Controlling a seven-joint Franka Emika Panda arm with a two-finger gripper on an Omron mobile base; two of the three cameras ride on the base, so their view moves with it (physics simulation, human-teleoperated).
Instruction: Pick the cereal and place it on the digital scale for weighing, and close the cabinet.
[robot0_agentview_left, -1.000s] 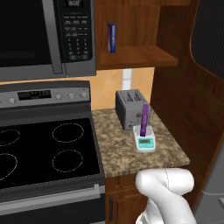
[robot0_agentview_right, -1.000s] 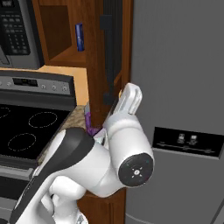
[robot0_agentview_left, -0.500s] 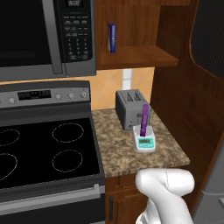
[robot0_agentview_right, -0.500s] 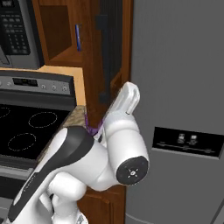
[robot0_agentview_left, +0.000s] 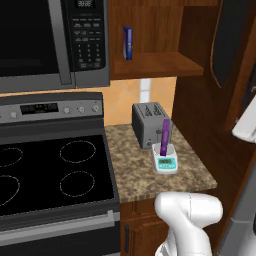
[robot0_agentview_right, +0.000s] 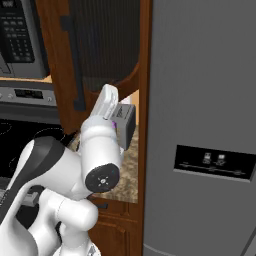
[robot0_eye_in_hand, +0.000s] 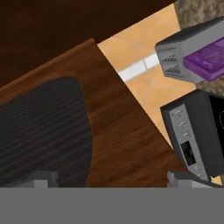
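With the cereal (robot0_agentview_left: 165, 136) standing on the digital scale (robot0_agentview_left: 165, 163) near the bench's right edge, the end effector (robot0_eye_in_hand: 109, 181), jaws apart, has swung up to the open cabinet door (robot0_agentview_right: 107, 45), so closing remains.

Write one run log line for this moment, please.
cereal: standing on digital scale | cabinet door: open | hand: open, empty, facing door

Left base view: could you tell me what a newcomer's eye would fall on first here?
The purple cereal box stands upright on the white digital scale, on the counter just in front of the grey toaster. Above, the cabinet door hangs open, with a thin blue box on the shelf.
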